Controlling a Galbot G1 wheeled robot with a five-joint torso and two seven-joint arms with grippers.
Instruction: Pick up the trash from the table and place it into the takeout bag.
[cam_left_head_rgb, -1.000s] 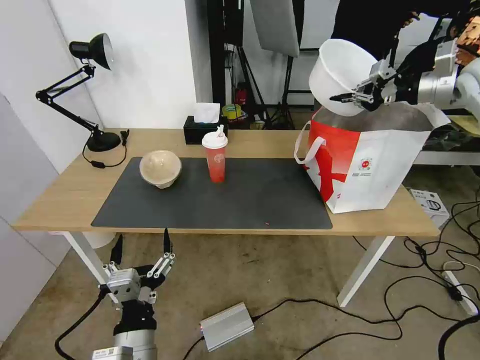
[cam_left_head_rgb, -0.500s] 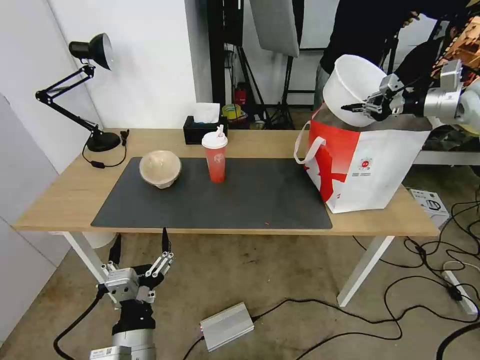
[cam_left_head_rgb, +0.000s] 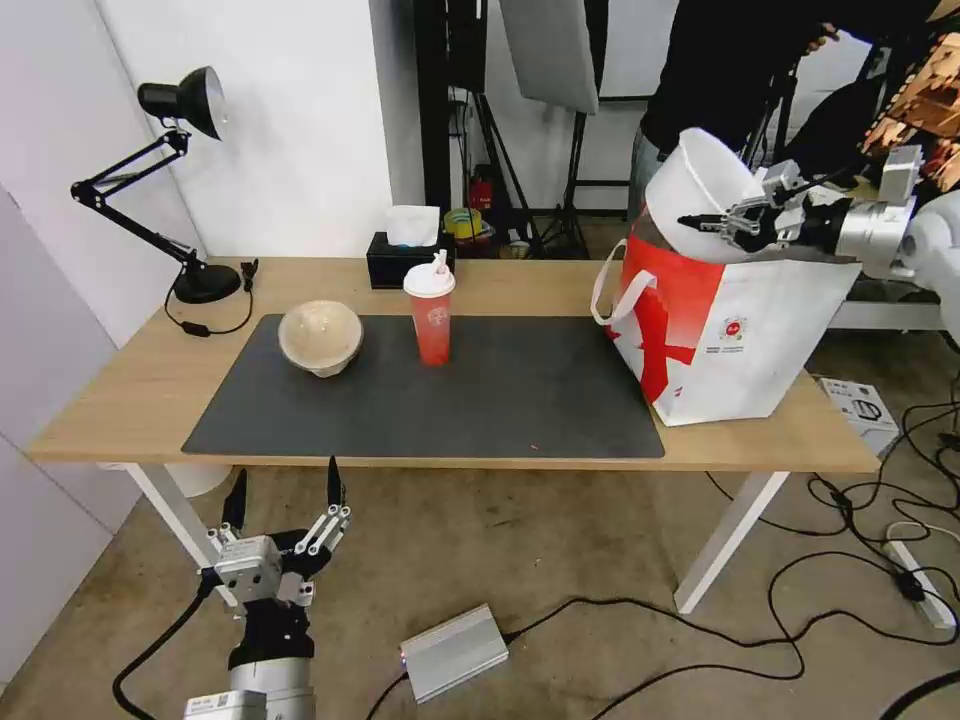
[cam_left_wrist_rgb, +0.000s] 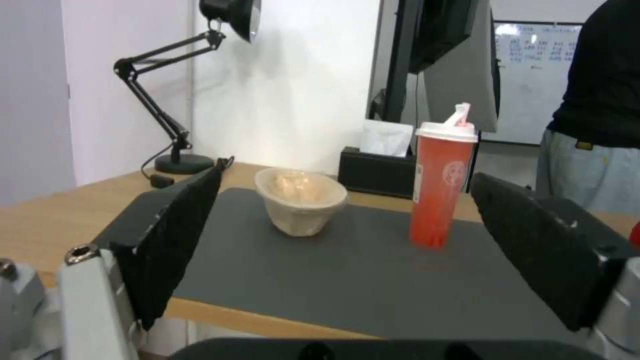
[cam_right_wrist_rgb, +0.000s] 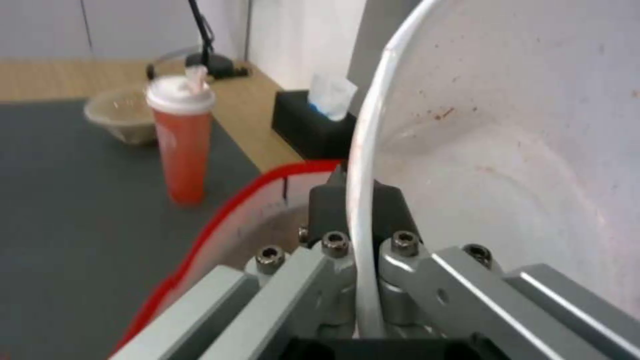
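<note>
Head view shows you the right gripper (cam_left_head_rgb: 712, 220) clamped on the white bowl's (cam_left_head_rgb: 690, 190) rim — tilted over the takeout bag (cam_left_head_rgb: 740, 330). Your left gripper (cam_left_head_rgb: 283, 490) is held wide open, empty, in front of the desk (cam_left_head_rgb: 120, 400).

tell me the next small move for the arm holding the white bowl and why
Probably lower it a little further, then let go. The right gripper is shut on the rim of the white bowl, which sits tilted and only partly inside the mouth of the takeout bag. The left gripper is held open in front of the table edge.
</note>
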